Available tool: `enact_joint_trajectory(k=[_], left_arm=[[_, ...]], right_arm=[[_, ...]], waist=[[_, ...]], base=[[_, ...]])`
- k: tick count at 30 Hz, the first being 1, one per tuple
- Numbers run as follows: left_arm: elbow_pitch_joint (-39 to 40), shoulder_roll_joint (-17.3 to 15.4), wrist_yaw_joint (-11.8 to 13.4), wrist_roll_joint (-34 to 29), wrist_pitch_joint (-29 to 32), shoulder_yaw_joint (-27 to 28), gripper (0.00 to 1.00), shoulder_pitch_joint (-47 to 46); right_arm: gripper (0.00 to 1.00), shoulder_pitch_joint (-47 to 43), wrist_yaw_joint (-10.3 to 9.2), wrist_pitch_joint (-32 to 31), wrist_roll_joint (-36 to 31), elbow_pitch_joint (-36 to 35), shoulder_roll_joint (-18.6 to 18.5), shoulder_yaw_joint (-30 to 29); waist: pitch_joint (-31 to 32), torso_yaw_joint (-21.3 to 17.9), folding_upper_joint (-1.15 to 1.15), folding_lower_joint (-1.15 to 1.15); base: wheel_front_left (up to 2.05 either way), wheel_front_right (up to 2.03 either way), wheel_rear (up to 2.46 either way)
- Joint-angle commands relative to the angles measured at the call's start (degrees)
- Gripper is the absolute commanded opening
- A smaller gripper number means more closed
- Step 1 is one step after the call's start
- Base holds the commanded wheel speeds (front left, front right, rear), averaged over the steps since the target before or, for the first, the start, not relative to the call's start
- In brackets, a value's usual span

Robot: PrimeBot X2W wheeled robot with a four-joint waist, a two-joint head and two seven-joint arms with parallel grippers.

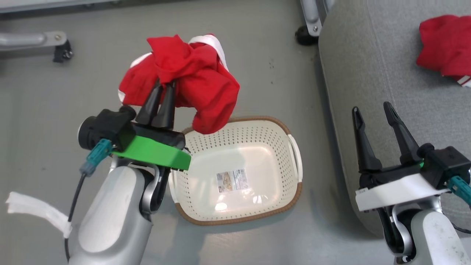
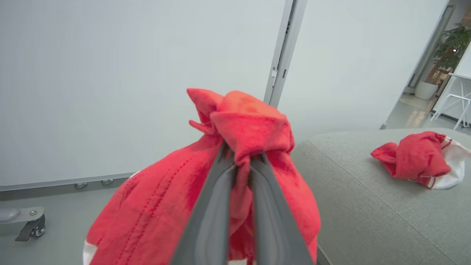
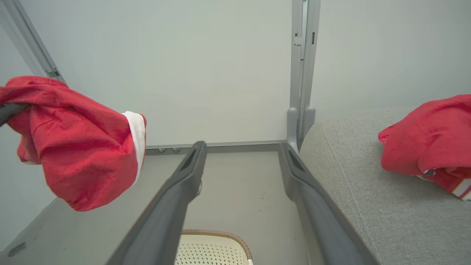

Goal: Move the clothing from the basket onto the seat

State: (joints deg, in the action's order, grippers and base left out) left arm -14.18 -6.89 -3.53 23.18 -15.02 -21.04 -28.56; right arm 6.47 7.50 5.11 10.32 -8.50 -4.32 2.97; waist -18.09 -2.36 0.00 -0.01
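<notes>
Grips a red garment (image 1: 198,81) in the left claw (image 1: 164,84), both dark fingers pinched together through a bunched fold near its top. Holds that bundle in the air above the basket (image 1: 257,132), with one red lobe hanging over the far left rim and white trim showing at the back. Has the basket standing on the grey floor (image 1: 55,103) between the two arms, a printed label (image 1: 232,180) on its bottom. Has a second red garment (image 1: 445,44), white-striped at one edge, lying crumpled on the seat (image 1: 368,73) to the right, well apart from the held one. Spreads the right claw (image 1: 371,107) wide, fingers parted and grasping nothing, over the seat's near edge beside the basket.
</notes>
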Motion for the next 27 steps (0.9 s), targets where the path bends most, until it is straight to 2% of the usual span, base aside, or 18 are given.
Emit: enact_joint_trajectory(k=[1,6,12,19,27], left_arm=[[1.52,-0.06,0.26,0.54,-0.19,0.83,0.00,1.57],[8.07,-0.42,0.31,-0.32,-0.19,3.41,0.00,5.07],[12.77,-0.51,1.09,-0.81,-0.15,2.94,0.00,10.25],[15.53,-0.37,2.01,-0.06,0.71,1.56,0.00,15.15],[16.39,-0.29,1.91,0.31,1.93,-0.08,0.00,17.07]], right_arm=[[1.00,-1.22,-0.02,-0.32,-0.31,-0.38,0.01,-0.20],[1.00,-3.63,-0.02,-1.62,-0.41,-1.00,0.15,-0.23],[1.00,-6.30,-0.02,-3.10,-0.50,-1.60,-0.14,0.60],[1.00,-9.25,-0.02,-4.28,-0.04,-1.89,0.02,1.36],[1.00,-11.11,-0.02,-5.05,0.44,-2.08,0.27,1.61]], waist=[[3.65,2.67,0.00,0.01],[6.28,3.09,0.00,0.01],[9.22,2.99,0.00,0.01],[12.45,3.11,0.00,0.01],[14.27,3.34,0.00,0.01]], base=[[0.00,0.00,0.00],[0.00,0.00,0.00],[0.00,0.00,0.00],[0.00,0.00,0.00],[0.00,0.00,0.00]])
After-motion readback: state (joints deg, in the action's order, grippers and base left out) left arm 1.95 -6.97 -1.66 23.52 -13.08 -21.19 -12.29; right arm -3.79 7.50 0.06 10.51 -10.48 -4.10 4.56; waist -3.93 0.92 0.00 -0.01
